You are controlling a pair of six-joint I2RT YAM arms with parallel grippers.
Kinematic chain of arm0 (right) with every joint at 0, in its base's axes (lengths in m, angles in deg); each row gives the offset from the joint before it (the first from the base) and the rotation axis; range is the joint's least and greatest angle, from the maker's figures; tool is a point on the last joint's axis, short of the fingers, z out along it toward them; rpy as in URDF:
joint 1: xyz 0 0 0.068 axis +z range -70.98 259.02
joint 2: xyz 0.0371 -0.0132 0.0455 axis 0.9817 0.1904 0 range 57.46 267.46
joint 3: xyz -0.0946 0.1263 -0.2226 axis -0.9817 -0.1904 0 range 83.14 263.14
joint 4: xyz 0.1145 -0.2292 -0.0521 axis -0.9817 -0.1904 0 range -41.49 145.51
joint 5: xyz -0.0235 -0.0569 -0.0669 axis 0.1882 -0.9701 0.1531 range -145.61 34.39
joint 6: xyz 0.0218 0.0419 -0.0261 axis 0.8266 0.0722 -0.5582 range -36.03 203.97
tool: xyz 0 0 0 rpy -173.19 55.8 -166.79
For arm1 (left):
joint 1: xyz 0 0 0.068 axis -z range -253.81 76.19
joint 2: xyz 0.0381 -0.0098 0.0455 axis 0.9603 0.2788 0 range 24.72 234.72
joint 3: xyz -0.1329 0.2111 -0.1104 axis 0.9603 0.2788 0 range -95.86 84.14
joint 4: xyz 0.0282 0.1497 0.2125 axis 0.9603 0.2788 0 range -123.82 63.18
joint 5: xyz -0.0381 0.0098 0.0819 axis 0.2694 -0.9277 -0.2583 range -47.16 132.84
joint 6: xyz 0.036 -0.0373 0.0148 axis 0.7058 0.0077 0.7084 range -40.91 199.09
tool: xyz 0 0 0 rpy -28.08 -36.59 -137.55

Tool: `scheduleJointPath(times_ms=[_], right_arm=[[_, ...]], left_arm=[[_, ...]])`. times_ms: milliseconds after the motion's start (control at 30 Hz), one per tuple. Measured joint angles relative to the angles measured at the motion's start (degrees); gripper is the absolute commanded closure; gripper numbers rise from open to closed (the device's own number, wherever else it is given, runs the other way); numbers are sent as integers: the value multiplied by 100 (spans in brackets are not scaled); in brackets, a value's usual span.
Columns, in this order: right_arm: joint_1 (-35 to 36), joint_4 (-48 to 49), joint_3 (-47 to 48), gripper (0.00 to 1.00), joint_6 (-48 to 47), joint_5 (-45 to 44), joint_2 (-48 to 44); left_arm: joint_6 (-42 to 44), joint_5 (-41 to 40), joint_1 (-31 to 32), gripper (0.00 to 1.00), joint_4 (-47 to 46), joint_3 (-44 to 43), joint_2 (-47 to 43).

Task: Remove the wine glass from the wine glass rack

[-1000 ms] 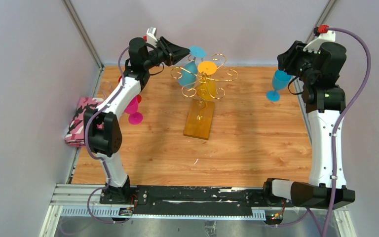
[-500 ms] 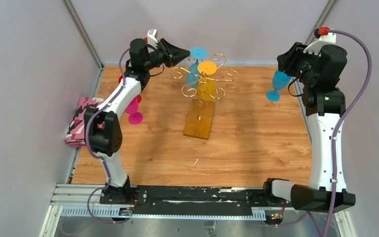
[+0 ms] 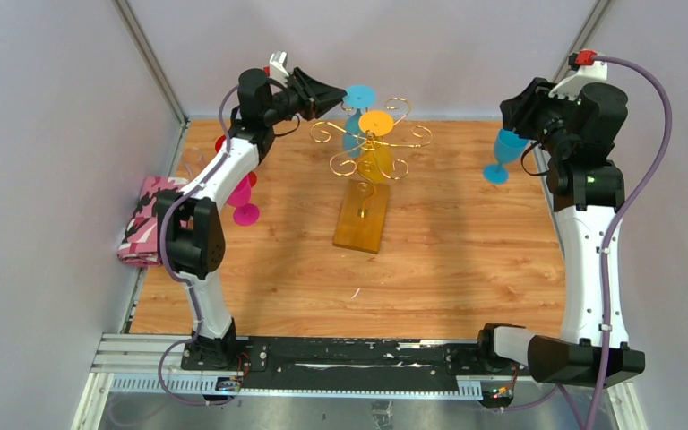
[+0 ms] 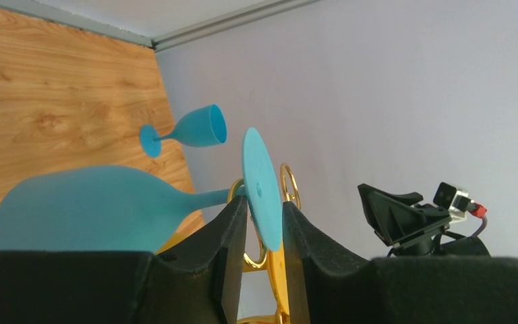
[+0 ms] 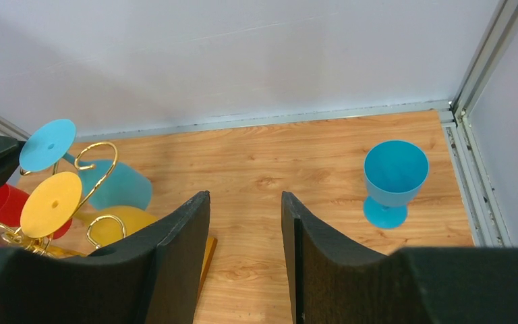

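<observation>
On the wooden table (image 3: 466,269), near the middle, the wine glass rack (image 3: 361,222) stands on its flat, amber-orange rectangular base. A thin gold post rises from the middle of that base and spreads into curled wire scrolls. To the left at about the same depth, a pink wine glass (image 3: 243,202) stands partly hidden behind the left arm, and a pink patterned cloth (image 3: 146,222) lies at the table's left edge. A yellow wine glass (image 3: 374,164) hangs upside down just behind the middle of the rack, its round foot uppermost. Just behind it the teal wine glass (image 4: 94,210) is still on the rack, hung upside down from a far-left scroll. It is opaque matte teal, with a rounded bowl, a slim stem caught in the gold wire and a flat disc foot (image 4: 260,179) dimpled at its centre. The left gripper (image 4: 264,202) reaches in from the left with its black fingers (image 4: 226,236) on either side of that foot. Whether they press on it cannot be told. The right gripper (image 5: 246,197) hangs high over the far right side, jaws apart and holding nothing. Beyond it a blue goblet (image 5: 394,177) stands upright near the far right corner.
</observation>
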Motion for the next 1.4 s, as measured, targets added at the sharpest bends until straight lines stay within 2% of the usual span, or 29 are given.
scheduleJointPath(times_ms=[300, 733, 967, 1167, 1400], right_arm=[[0, 125, -2, 52, 35, 33, -24], [0, 221, -118, 52, 44, 50, -81], [0, 278, -138, 51, 70, 52, -153], [0, 345, -195, 51, 111, 107, -192], [0, 402, -214, 50, 208, 221, -192]], left_arm=[[-7, 7, 74, 72, -37, -157, 153], [-42, 79, 131, 95, -63, -201, 221], [-13, 105, 133, 99, 28, -234, 221], [46, 170, 140, 100, 533, -476, 221], [247, 205, 157, 100, 1805, -1097, 201]])
